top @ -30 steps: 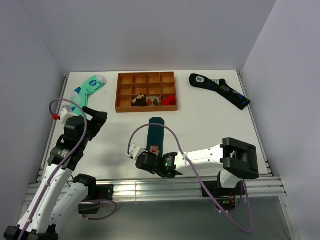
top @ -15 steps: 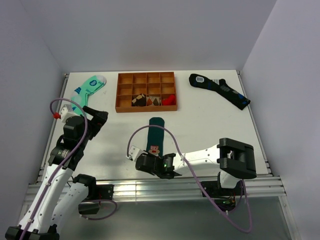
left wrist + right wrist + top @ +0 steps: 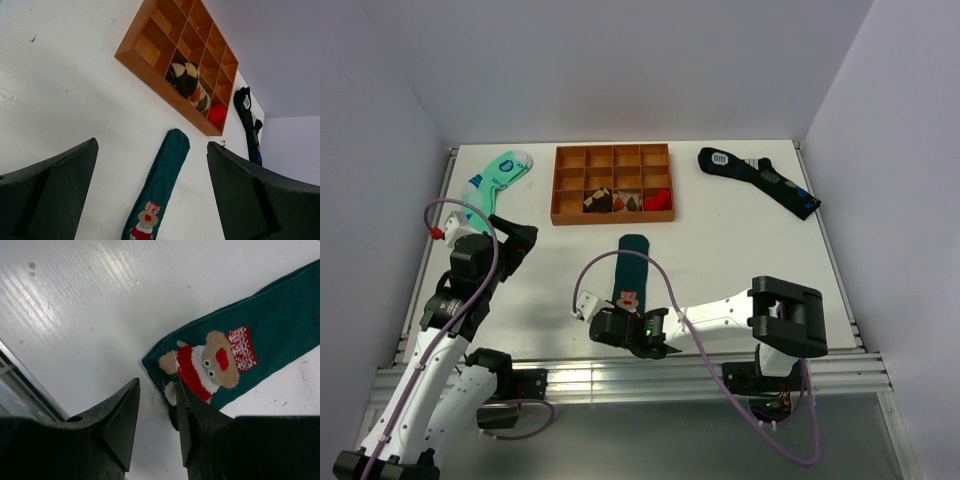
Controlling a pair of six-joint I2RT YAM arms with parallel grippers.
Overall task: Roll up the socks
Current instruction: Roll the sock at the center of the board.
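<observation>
The dark teal-green sock [image 3: 633,262] lies flat and straight in the table's middle, with its cartoon-figure end towards me. My right gripper [image 3: 625,322] hovers low over that near end. In the right wrist view the sock [image 3: 260,335] lies flat with its figure [image 3: 210,362] showing; the right gripper [image 3: 156,385] is open a narrow gap, with the sock's corner and white pompom between the fingertips and nothing gripped. My left gripper [image 3: 520,238] is wide open and empty at the left, well above the table. The left wrist view shows the sock [image 3: 167,170] between its fingers, far below.
An orange compartment tray [image 3: 560,185] holding rolled socks stands behind the teal sock, and shows in the left wrist view [image 3: 150,75]. A mint-green sock [image 3: 498,175] lies at the back left. A black sock with blue patches [image 3: 760,180] lies at the back right. The table's near edge is just in front of the right gripper.
My right gripper has barely moved at the sock's near end, but its elbow has shifted slightly left. My left arm has barely moved. The sock lies as before.
</observation>
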